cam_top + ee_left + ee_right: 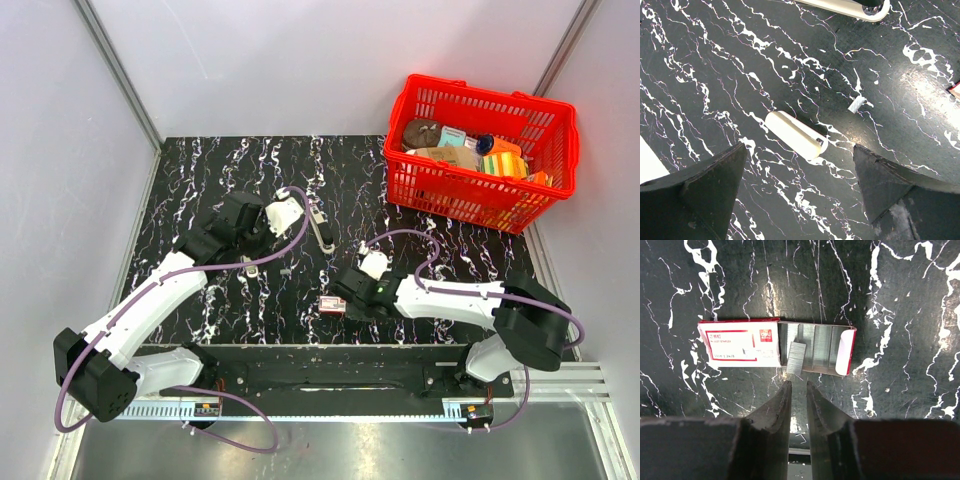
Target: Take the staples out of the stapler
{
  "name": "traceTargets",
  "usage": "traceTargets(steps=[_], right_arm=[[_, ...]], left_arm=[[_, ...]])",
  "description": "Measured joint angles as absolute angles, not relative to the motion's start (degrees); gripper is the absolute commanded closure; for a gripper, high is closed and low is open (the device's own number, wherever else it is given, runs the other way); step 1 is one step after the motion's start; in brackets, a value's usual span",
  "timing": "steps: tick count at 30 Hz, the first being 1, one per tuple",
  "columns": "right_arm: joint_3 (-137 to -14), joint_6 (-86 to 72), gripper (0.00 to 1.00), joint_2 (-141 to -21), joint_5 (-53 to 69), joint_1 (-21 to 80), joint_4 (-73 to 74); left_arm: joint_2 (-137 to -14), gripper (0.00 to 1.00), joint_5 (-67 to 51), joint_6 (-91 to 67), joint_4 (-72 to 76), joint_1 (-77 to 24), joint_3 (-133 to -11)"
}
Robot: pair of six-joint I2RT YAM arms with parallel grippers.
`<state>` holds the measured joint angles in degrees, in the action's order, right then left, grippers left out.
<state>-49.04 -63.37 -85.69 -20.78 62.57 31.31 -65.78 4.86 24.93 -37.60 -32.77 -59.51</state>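
The stapler point(319, 226) lies opened out on the black marble table; in the left wrist view it is a pale bar with a dark end point(850, 7) at the top. A short silver strip of staples point(796, 357) lies askew over the edge of the open red-and-white box point(740, 344). My right gripper point(798, 383) has its jaws only a narrow gap apart, empty, tips just short of that strip; it also shows in the top view point(343, 297). My left gripper point(799, 148) is wide open and empty, hovering above a pale rounded piece point(795, 134); it also shows in the top view point(262, 236).
A tiny silver bit point(856, 105) lies right of the pale piece. The box point(331, 305) holds several more staple strips. A red basket point(480, 150) of goods stands at the far right corner. Grey walls close in the table.
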Motion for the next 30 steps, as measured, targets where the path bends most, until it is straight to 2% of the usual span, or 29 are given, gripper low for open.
traceTargets(steps=[30], right_arm=[[-49.54, -61.28, 0.77, -88.95, -18.96, 62.35, 29.87]], left_arm=[[-65.76, 0.05, 4.69, 24.95, -37.58, -32.77, -59.51]])
